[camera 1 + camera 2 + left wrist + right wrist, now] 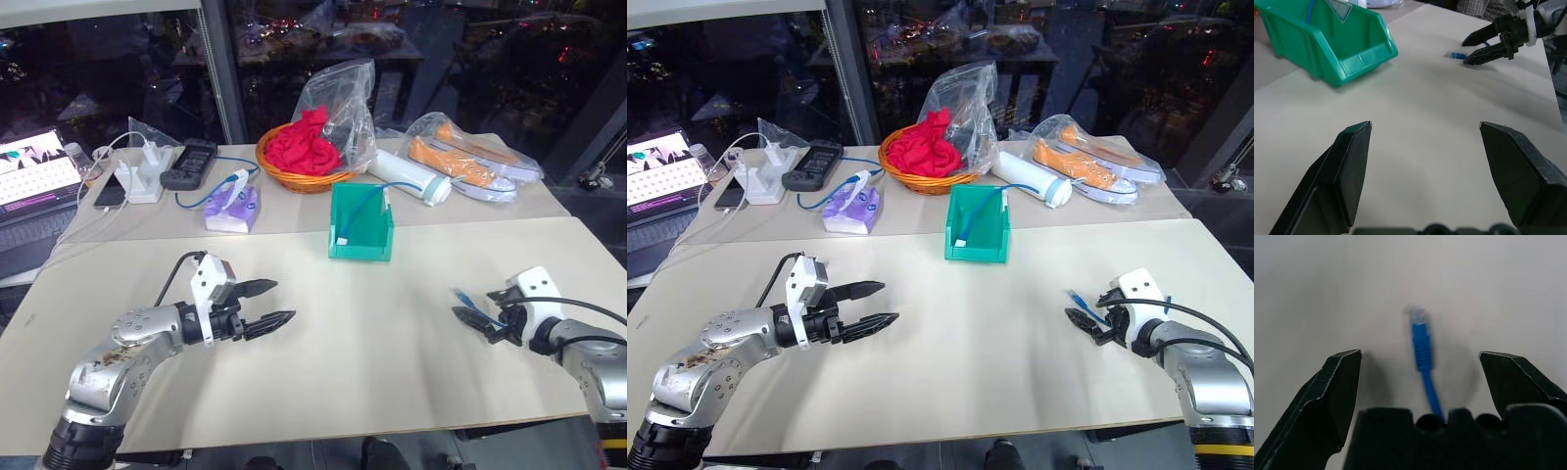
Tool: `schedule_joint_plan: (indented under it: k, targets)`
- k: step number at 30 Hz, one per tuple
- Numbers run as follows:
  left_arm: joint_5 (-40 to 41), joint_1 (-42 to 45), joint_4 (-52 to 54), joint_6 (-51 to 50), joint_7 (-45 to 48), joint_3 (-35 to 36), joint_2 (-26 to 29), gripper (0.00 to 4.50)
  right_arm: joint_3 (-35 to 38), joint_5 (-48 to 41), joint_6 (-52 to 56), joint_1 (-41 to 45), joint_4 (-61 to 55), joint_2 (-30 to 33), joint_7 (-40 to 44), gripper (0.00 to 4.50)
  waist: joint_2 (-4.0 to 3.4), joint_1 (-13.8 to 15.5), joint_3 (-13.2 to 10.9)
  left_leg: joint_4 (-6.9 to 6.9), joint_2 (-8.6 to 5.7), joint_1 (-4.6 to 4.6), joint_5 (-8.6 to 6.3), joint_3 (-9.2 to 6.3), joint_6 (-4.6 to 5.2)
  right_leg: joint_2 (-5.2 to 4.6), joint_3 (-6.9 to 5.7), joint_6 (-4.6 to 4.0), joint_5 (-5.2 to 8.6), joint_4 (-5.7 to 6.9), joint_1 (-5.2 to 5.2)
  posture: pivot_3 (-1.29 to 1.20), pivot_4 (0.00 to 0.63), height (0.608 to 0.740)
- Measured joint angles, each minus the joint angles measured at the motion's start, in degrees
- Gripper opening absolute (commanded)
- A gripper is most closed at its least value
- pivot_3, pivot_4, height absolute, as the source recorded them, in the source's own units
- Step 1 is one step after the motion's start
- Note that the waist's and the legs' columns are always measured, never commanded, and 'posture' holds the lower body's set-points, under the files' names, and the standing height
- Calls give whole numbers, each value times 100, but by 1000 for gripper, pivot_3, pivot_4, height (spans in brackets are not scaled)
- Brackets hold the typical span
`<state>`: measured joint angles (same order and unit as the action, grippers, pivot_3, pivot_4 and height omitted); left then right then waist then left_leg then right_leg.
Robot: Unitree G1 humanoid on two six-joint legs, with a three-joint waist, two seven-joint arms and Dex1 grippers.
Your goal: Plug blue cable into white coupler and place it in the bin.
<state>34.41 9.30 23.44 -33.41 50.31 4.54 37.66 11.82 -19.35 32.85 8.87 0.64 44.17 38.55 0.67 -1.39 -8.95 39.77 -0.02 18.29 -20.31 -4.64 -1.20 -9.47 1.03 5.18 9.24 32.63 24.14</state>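
**Both grippers wide, nothing held; cable end lies by right gripper, bin mid-table**

Left side: we see the left gripper over the bare table, fingers spread wide and nothing between them, pointing level toward the robot's right.

Centre: the bin sits upright on the table, tall back wall away from the robot, low cut front facing the left gripper in the left wrist view. Inside it we see a thin light-blue cord arcing down to a small white piece at the floor; we can't tell if that piece is the white coupler.

Right side: the right gripper sits low over the table, jaws wide apart, gripping nothing. A blue cable plug end lies flat on the table between its fingers; long axis along the gripper, plug tip pointing away from the wrist. The cord runs back under the gripper, rest hidden.
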Motion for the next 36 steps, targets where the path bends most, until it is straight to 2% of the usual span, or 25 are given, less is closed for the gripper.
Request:
schedule_joint_plan:
  k: [5, 7, 11, 12, 17, 20, 23, 28, 29, 31, 36]
  targets:
    - [127, -33, 4, -32, 78, 119, 134, 3766, -120, 85, 8, 210, 256, 1, 135, 2391, 0, 20, 0, 1, 0, -2, 1, 0, -2, 1, 0, 0, 0, 4, 0, 0, 150, 740]
    - [164, -30, -2, -23, 185, 132, 250, 3766, -150, 97, 8, 251, 270, 10, 226, 1575, 0, 26, 0, 1, 0, -2, 2, 0, -4, 0, 0, 0, 0, 4, 0, 0, 150, 740]
    - [181, -30, -54, 78, 506, 188, 397, 3766, -232, 77, 36, 261, 234, 146, 508, 257, 0, 31, 0, 0, 0, -1, 2, 0, -4, 0, 0, 0, 0, 3, 1, 0, 150, 740]
    - [182, -28, -80, 83, 587, 199, 456, 3766, -280, 75, 36, 274, 192, 205, 626, 136, 0, 31, 0, 0, 0, -1, 2, 0, -4, 0, -1, 0, 0, 3, 1, 0, 150, 740]
    - [154, 181, -279, 188, 923, 155, 566, 3766, -1111, 89, -170, 832, -614, 387, 1516, 121, -2, -44, -2, 0, 1, -5, 2, -3, -3, 2, -1, 0, 0, 11, 3, 0, 150, 740]
    - [-275, 259, -457, 581, 1338, -233, 911, 3766, -2271, 829, -893, 1528, -842, 506, 2172, 119, -1, -94, -2, -1, 1, -6, 14, -3, -26, 2, -2, 2, 1, 10, 4, 0, 150, 740]
    - [-621, 235, -706, 955, 1723, -516, 1084, 3766, -2917, 1200, -1319, 1883, -650, 284, 2534, 118, 5, -96, -5, -2, 1, 5, 16, -3, -29, 2, -3, 3, 2, 5, 11, 0, 150, 740]
    - [-1155, 616, -1279, 1600, 2068, -892, 1079, 3766, -3379, 1538, -1741, 2203, -91, -248, 2735, 118, 11, -48, -10, 3, -2, 15, 17, -3, -31, -2, -10, 3, 1, -1, 15, 0, 150, 740]
    - [-1324, 848, -1461, 1747, 2084, -1036, 960, 3766, -3437, 1641, -1791, 2215, -7, -404, 2717, 917, 12, -41, -10, 2, -2, 14, 17, -3, -31, -2, -12, 3, 1, 0, 14, 0, 150, 740]
    - [-1527, 1173, -1681, 1903, 2061, -1267, 655, 3766, -3542, 1708, -1818, 2271, -19, -601, 2705, 1324, 12, -53, -10, 5, -1, 10, 17, -3, -32, 0, -14, 3, 1, 3, 9, 0, 150, 740]
    - [-1899, 1727, -2132, 2092, 1964, -1936, -256, 3766, -3571, 1546, -1130, 2062, -647, -770, 2765, 3234, 12, -92, -10, 12, -2, 12, 17, -3, -32, -1, -14, 4, 0, 6, 12, 0, 150, 740]
